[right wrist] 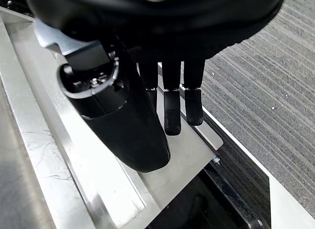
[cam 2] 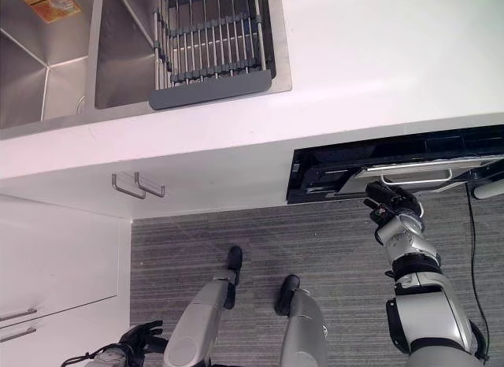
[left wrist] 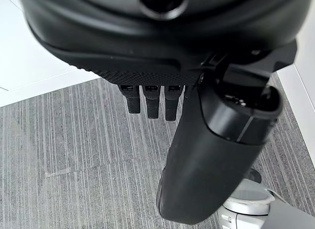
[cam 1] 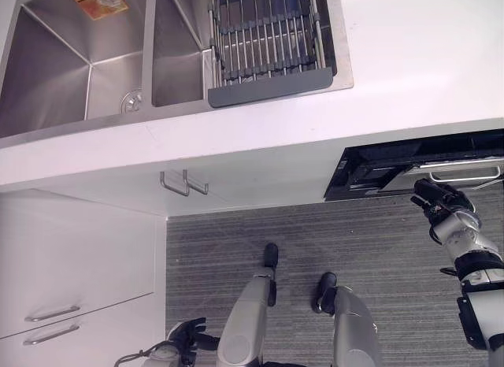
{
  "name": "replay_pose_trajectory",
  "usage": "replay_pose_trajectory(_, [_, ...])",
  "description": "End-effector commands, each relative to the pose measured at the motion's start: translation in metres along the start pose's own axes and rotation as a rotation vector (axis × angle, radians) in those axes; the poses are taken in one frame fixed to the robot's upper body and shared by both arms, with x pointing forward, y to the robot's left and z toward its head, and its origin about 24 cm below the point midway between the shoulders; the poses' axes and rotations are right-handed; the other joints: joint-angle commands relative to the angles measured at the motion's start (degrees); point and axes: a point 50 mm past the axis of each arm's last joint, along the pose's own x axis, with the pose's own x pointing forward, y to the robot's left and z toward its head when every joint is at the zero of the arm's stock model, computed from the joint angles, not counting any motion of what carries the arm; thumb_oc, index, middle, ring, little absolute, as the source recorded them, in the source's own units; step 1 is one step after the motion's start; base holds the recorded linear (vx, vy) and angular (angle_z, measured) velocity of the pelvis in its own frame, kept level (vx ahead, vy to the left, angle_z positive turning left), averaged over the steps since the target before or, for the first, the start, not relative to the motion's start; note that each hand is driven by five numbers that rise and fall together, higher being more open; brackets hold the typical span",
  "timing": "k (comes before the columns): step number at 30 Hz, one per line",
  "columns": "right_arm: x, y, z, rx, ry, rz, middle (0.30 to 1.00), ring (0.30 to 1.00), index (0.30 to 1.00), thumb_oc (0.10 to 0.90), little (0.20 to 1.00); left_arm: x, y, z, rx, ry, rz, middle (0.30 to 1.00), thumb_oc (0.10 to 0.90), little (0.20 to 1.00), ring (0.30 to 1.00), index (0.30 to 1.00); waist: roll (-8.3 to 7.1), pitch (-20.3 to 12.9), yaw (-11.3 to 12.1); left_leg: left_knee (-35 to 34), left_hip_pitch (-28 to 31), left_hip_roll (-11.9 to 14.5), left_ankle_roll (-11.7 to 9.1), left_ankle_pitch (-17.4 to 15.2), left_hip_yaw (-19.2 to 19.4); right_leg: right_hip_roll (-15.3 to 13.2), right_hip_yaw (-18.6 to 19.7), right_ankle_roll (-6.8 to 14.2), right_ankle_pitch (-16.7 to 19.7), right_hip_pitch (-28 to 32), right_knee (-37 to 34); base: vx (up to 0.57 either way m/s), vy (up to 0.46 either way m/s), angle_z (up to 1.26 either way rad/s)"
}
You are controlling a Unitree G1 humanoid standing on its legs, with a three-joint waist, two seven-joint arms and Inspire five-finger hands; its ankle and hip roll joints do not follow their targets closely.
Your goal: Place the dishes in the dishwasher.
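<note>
Right eye view: the right hand [cam 2: 391, 200] was at the right of the frame, at the top edge of the dishwasher door [cam 2: 409, 168], which stood a little open under the counter [cam 2: 378, 83].
Right hand state: in the right wrist view its fingers [right wrist: 171, 111] were straight and relaxed over the door's steel inner edge [right wrist: 74, 160]; they grasped nothing. I could not tell if they touched the steel.
Left hand: it [cam 1: 185, 335] hung low at the lower left of the left eye view, near the floor [cam 1: 315, 233]; in its wrist view the fingers [left wrist: 150, 99] looked loosely bent and empty.
Dishes: none could be seen. The rack [cam 1: 268, 36] in the sink [cam 1: 79, 60], upper middle of the frame, looked empty, as far as it was shown; an orange sponge-like thing [cam 1: 98, 1] lay in the sink's far corner, upper left.
Step in hand: my judgement was closing the dishwasher.
Next move: the hand probably needed to push the door up and in, fully shut.
Caution: the hold on the edge seemed not firm; the fingers might slip off.
</note>
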Motion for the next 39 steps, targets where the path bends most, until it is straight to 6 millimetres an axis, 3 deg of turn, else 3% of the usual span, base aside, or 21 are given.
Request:
replay_pose_trajectory(1, [-0.095,0.140,0.203,0.214,-0.705,0.597,0.300,0.300,0.300,0.400,0.300,-0.007,0.036,-0.005,0.072,0.001,0.070,0.900,0.800,0.900,0.900,0.900,-1.08,-0.5,4.8,2.3,3.3,-3.4,5.3,-8.3,1.8,2.5,9.7,1.4,0.2,-1.8,1.0,0.00,0.000,0.00])
replay_pose_trajectory(20, [-0.137,0.161,0.235,0.261,-0.865,0.709,0.300,0.300,0.300,0.400,0.300,-0.009,0.050,-0.006,0.067,0.002,0.108,0.900,0.800,0.900,0.900,0.900,-3.55,-0.5,6.4,2.3,2.6,-3.8,5.9,-8.4,1.0,2.4,9.8,2.5,2.5,-0.8,-2.8,0.02,-0.006,0.01])
replay_pose_trajectory(28, [-0.144,0.163,0.238,0.291,-0.893,0.738,0.300,0.300,0.300,0.400,0.300,-0.011,0.058,-0.008,0.073,0.011,0.118,0.900,0.800,0.900,0.900,0.900,-4.63,-0.5,6.7,2.3,2.3,-3.7,6.0,-8.6,0.9,2.8,10.0,3.0,3.6,-0.2,-4.6,0.00,0.000,0.00])
replay_pose_trajectory(31, [-0.136,0.164,0.231,0.222,-0.849,0.731,0.300,0.300,0.300,0.400,0.300,-0.012,0.064,-0.004,0.052,0.000,0.147,0.900,0.800,0.900,0.900,0.900,-5.58,-0.5,6.9,2.3,1.8,-3.4,6.0,-8.6,0.9,3.0,9.7,3.6,4.5,0.0,-6.1,-0.03,-0.052,0.02])
replay_pose_trajectory(32, [-0.128,0.164,0.223,0.160,-0.794,0.726,0.900,0.900,0.900,0.800,0.900,-0.013,0.068,-0.003,0.043,-0.005,0.153,0.900,0.800,0.900,0.900,0.900,-5.85,-0.5,6.9,2.3,1.9,-3.2,5.9,-8.8,0.9,3.1,9.7,3.8,4.8,0.5,-6.9,-0.07,-0.071,0.03])
replay_pose_trajectory(35, [-0.102,0.156,0.195,0.094,-0.666,0.707,0.900,0.900,0.900,0.800,0.900,-0.013,0.070,-0.002,0.025,-0.017,0.163,0.900,0.800,0.900,0.900,0.900,-6.32,-0.5,6.5,2.3,2.6,-2.6,5.7,-9.2,1.2,3.3,9.6,4.2,5.6,1.8,-8.8,-0.06,-0.018,-0.02])
replay_pose_trajectory(37, [-0.072,0.141,0.150,0.066,-0.514,0.690,0.900,0.900,0.900,0.800,0.900,-0.012,0.065,0.001,-0.027,-0.028,0.135,0.900,0.800,0.900,0.900,0.900,-6.51,-0.5,5.8,2.3,3.9,-2.0,5.5,-9.6,1.6,3.3,9.4,4.7,6.6,3.7,-11.1,-0.06,-0.013,-0.06])
replay_pose_trajectory(38, [-0.069,0.138,0.143,0.062,-0.494,0.686,0.900,0.900,0.900,0.800,0.900,-0.012,0.064,0.002,-0.036,-0.030,0.130,0.900,0.800,0.900,0.900,0.900,-6.50,-0.5,5.6,2.3,4.1,-1.9,5.5,-9.7,1.7,3.3,9.4,4.8,6.7,4.0,-11.3,-0.07,-0.001,-0.07])
replay_pose_trajectory(39, [-0.055,0.127,0.113,0.044,-0.410,0.671,0.900,0.900,0.900,0.800,0.900,-0.010,0.058,0.006,-0.070,-0.047,0.110,0.900,0.800,0.900,0.900,0.900,-6.28,-0.5,4.9,2.3,4.8,-1.6,5.5,-10.0,2.0,3.2,9.2,5.0,7.2,5.0,-12.4,-0.07,0.002,-0.04])
